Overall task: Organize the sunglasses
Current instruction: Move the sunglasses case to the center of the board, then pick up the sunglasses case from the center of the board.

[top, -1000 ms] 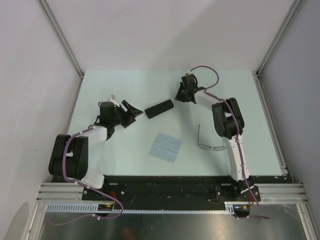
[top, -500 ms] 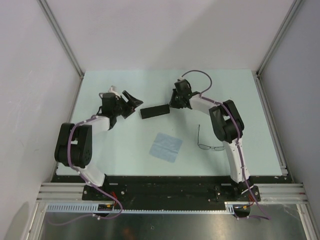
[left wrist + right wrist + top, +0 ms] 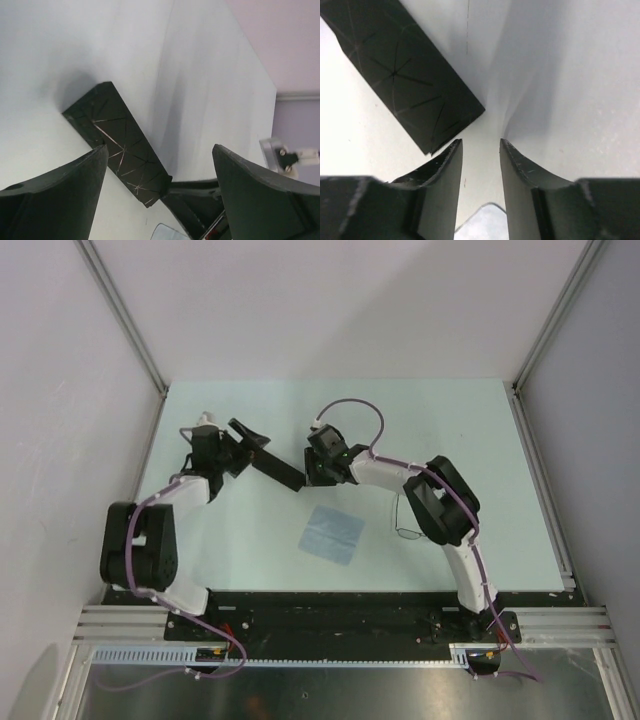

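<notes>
The sunglasses (image 3: 400, 529) lie on the table right of centre, partly hidden behind my right arm. The black oblong case (image 3: 283, 472) lies diagonally between my two grippers; it also shows in the left wrist view (image 3: 120, 145) and the right wrist view (image 3: 405, 75). My left gripper (image 3: 252, 440) is wide open and empty, its jaws either side of the case's left end (image 3: 159, 148). My right gripper (image 3: 312, 465) is narrowly open and empty (image 3: 479, 145), its left finger (image 3: 445, 160) right at the case's near corner.
A light blue square cloth (image 3: 332, 533) lies in front of the case; its corner shows in both wrist views (image 3: 485, 222) (image 3: 167, 232). Metal frame posts and grey walls bound the table on the left, right and far sides.
The case has slid left and turned to a steeper diagonal. My right gripper has moved left along with it. My left gripper has moved farther out and now faces the case's left end.
</notes>
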{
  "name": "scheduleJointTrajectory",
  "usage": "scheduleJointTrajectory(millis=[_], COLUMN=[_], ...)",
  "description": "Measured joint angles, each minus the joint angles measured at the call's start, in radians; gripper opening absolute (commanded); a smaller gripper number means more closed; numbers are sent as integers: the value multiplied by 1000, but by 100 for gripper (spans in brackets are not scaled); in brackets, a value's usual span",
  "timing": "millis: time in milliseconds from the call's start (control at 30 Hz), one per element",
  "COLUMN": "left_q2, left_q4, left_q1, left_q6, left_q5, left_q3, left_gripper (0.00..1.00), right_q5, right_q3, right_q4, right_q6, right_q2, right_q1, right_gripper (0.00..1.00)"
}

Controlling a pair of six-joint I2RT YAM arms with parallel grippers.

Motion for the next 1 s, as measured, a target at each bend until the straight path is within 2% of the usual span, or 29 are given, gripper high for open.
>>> scheduleJointTrajectory(millis=[67,133,233,267,433,533,700,1000], left_q2=[-72,-145,-257,-292,-436,-492,-541,-543], left_q4=[-58,-103,-180,-203,-307,-349,-398,-484], left_q1=[9,13,14,15,30,63,150,176], left_q6=[4,15,37,45,95,119,156,217], left_q5=[-52,-103,-181,-205,-282,-272,-174,-58], left_q3=[-4,-4,-3,-3,1,9,10,0], left_gripper=[96,100,100,100,100,100,100,100], right_q5=[36,76,129,134,81,19,-38,-88], right_q3=[-2,-5,-4,0,80,172,282,359], right_q4=[-34,-60,-83,-87,-90,-117,-145,-211], right_q6=[-12,-31,-69,-89,-216,-335,-494,-626], right_q2=[-23,-58,-125,-146,-163,-117,-9,163], right_q1=[18,23,24,25,30,39,58,75], right_gripper=[54,59,68,75,94,98,100,98])
